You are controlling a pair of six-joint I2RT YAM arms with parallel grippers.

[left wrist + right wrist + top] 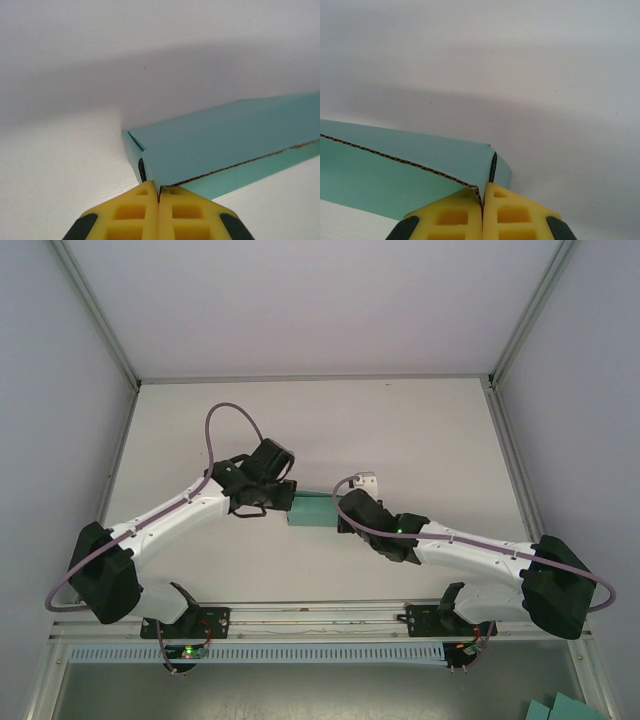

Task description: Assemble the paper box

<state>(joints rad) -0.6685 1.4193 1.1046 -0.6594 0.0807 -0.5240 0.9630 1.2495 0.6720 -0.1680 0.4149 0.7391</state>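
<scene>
The paper box (312,508), teal-green card, lies low over the white table (320,430) between my two grippers. My left gripper (287,498) holds its left end and my right gripper (343,512) its right end. In the left wrist view the yellow fingers (135,210) meet, and the left gripper (160,189) is shut on a near corner of the paper box (225,140), whose raw corrugated edge runs off to the right. In the right wrist view the right gripper (482,192) is shut on the folded corner of the paper box (420,150).
White walls with metal frame posts (100,330) enclose the table on three sides. A slotted rail (320,652) runs along the near edge by the arm bases. More teal card (560,708) lies below the table edge at the bottom right.
</scene>
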